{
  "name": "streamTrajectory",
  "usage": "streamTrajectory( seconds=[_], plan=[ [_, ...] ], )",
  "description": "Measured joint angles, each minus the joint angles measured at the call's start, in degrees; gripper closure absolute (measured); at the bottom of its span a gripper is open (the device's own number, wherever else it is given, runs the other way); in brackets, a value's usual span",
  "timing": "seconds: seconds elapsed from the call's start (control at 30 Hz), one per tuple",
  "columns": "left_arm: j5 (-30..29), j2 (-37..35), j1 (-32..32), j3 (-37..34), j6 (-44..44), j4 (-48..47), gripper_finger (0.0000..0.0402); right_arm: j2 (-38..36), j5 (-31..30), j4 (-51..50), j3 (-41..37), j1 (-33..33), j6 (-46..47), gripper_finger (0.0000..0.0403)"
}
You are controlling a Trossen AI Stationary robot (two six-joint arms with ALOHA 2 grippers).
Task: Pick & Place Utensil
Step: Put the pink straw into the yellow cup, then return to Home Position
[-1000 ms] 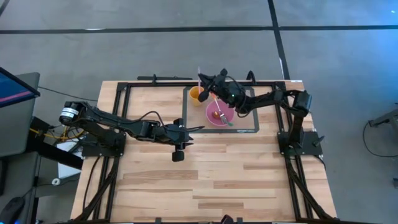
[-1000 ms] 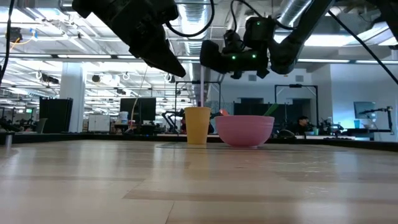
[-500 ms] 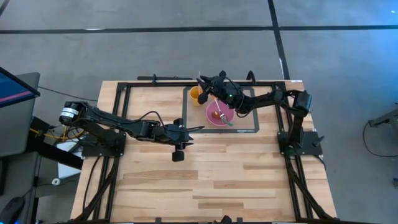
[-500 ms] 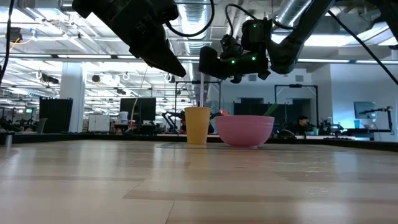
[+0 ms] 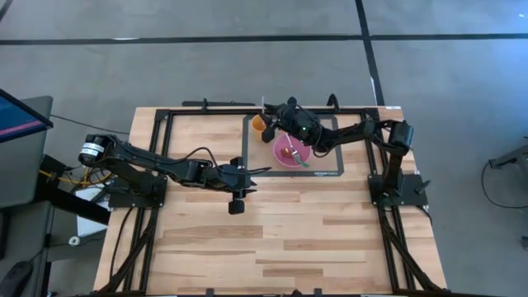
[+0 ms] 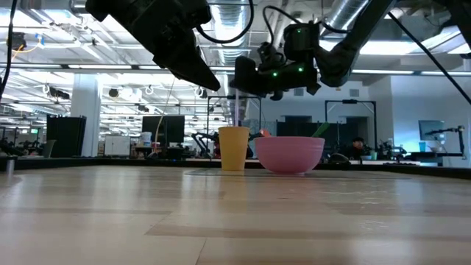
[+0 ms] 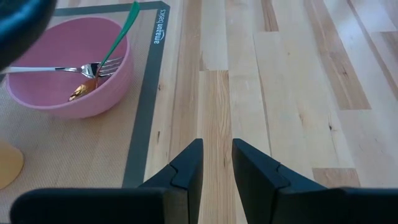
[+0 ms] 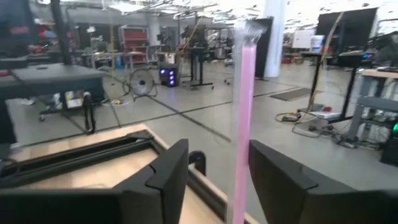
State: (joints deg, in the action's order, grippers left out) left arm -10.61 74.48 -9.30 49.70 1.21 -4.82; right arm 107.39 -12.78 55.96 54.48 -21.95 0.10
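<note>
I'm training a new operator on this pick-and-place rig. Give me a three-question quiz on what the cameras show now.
1. True or false: the pink bowl holds a fork.
2. Which gripper is releasing the pink utensil: A) left gripper B) right gripper?
3. Fill in: the right gripper hangs above the yellow ____.

Key: 1 true. 2 B; the utensil stands upright between its fingers. 3 cup, which stands beside the bowl on the mat.

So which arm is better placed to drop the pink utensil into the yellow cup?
The right. Its gripper is releasing the pink-handled utensil upright into the yellow cup. The left gripper idles beside the mat, holding nothing.
</note>
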Motion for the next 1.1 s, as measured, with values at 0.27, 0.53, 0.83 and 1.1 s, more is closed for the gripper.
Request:
streamTrajectory(
  seconds=[0.27, 0.53, 0.83, 1.1],
  plan=[
    [0.0, 0.0, 0.0, 0.0, 0.0, 0.0, 0.0315, 0.0, 1.1, -1.0, 0.0, 0.7, 0.0, 0.017],
    [0.0, 0.0, 0.0, 0.0, 0.0, 0.0, 0.0315, -0.7, 1.1, -4.9, 0.0, 1.0, 0.2, 0.0147],
    [0.0, 0.0, 0.0, 0.0, -0.1, 0.0, 0.0315, -6.2, 0.7, -15.7, -0.1, 2.6, -0.5, 0.0147],
    [0.0, 0.0, 0.0, 0.0, -0.2, 0.0, 0.0315, -15.4, 0.7, -28.8, 0.0, 6.2, -3.5, 0.0147]
  ],
)
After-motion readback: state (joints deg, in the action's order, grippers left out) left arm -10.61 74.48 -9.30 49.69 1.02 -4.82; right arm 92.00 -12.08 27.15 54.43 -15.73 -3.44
